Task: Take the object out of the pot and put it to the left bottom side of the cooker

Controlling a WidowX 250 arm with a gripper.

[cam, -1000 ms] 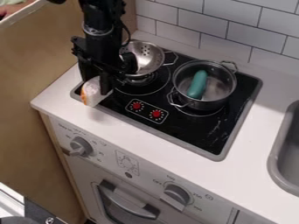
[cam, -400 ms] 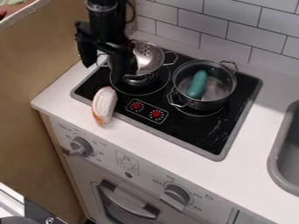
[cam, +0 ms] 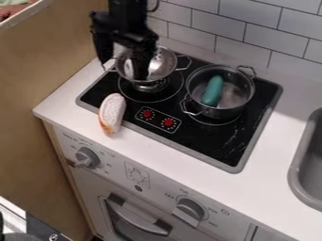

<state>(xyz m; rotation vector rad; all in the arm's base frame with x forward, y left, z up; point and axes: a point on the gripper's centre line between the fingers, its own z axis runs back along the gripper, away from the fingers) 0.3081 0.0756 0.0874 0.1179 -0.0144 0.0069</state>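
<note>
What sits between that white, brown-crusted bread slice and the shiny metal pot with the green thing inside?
In the camera view, black glossy cooktop and two red dials lie between the bread and the pot.

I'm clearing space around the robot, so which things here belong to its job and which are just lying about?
Likely the job's:
- flat black cooktop
- white bread slice with orange-brown crust, at the cooktop's left bottom
- black two-finger gripper
- silver perforated colander or shiny round pot, source unclear

Likely lying about:
- teal oblong object in the pot
- grey rounded sink
</note>
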